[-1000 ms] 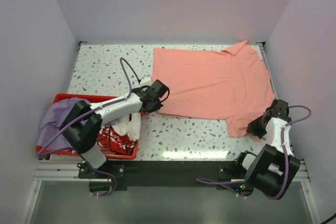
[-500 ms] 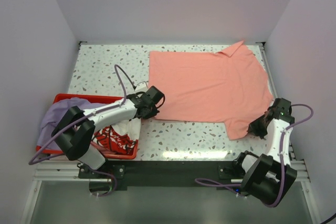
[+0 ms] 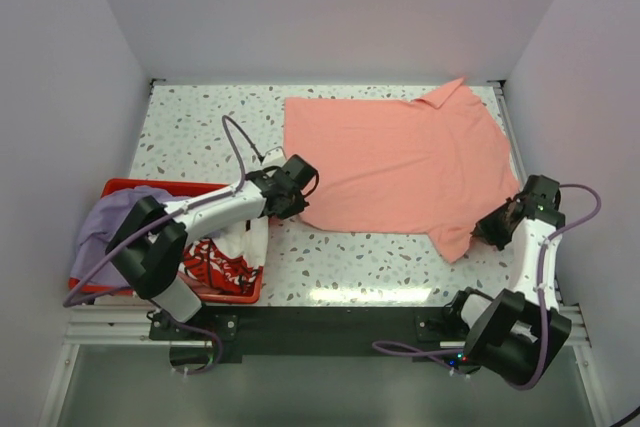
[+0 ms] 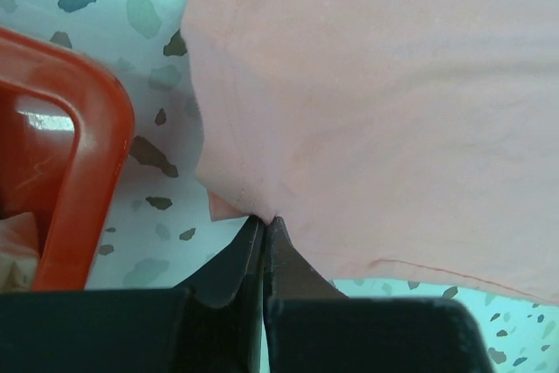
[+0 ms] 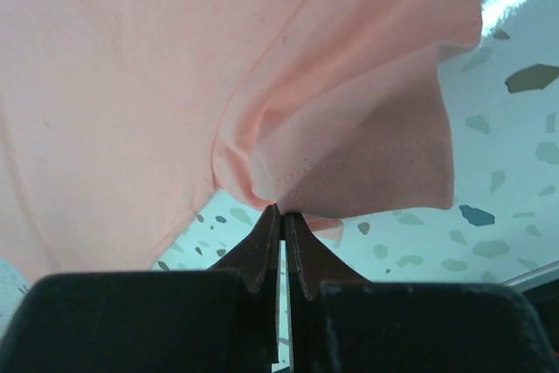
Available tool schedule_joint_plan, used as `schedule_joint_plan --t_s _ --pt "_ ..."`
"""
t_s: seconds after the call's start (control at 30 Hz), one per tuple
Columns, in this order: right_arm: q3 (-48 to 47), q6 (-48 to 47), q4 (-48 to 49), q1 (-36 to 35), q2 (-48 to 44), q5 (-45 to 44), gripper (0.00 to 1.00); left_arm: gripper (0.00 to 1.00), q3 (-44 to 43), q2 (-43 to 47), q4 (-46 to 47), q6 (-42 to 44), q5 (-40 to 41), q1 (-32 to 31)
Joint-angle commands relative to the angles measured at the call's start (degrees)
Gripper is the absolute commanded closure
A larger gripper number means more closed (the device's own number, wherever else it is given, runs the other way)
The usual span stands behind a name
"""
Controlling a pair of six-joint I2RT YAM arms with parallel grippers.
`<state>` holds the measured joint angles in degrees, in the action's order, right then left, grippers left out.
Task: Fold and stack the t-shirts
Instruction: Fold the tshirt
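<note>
The table (image 3: 200, 127) is white with lots of little dark and grey specks, like pebbles set in stone. It is shiny, and a bright strip of light shows on it near the front edge. Three plain pale walls (image 3: 330, 7) stand close around it, one at the back and one on each side, so it sits in a small box-like room. A black bar (image 3: 330, 332) runs along the front and the two arms are fixed to it. The salmon-pink t-shirt (image 3: 400, 162) lies spread out on the far right part of the table, mostly flat, with one sleeve pointing to the far right corner. The left gripper (image 4: 265, 226) has its two fingers squeezed together on the near left corner of the pink shirt, right at the hem, and the cloth puckers a bit there. The right gripper (image 5: 281, 216) is pinched tight on the near right part of the same shirt, by the sleeve, and the cloth bunches and folds over at its tips. A red crate (image 3: 120, 187) sits on the near left part of the table, just beside the left arm. The lavender t-shirt (image 3: 110, 222) hangs over the crate's left side. The white t-shirt with red print (image 3: 225, 262) is piled at the crate's right end.
</note>
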<state>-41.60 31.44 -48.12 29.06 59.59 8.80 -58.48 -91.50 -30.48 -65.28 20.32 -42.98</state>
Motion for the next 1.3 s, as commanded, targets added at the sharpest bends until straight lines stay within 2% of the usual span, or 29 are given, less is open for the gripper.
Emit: schedule_joint_plan --t_s 0.0,0.2,0.37,0.97,1.27 --pt "-4.09 2.13 4.52 -1.80 0.96 1.32 1.00 1.00 -3.83 -1.39 0.77 1.81 -0.28 1.49" --pt "-10.86 5.12 8.21 -9.36 4.73 -4.04 1.00 1.00 -7.26 -3.50 0.15 3.66 -0.71 4.30" --pt "-17.71 5.91 10.85 -12.53 12.38 -6.16 1.00 1.00 -9.28 -4.64 0.68 5.42 -1.42 7.03" --pt "-36.25 6.62 15.07 -16.31 29.87 -11.34 1.00 1.00 -19.03 -12.38 -0.81 8.23 -0.63 12.39" --pt "-44.25 4.33 15.95 -17.89 38.22 -10.91 1.00 1.00 -24.22 -17.74 -1.42 10.25 -1.50 14.33"
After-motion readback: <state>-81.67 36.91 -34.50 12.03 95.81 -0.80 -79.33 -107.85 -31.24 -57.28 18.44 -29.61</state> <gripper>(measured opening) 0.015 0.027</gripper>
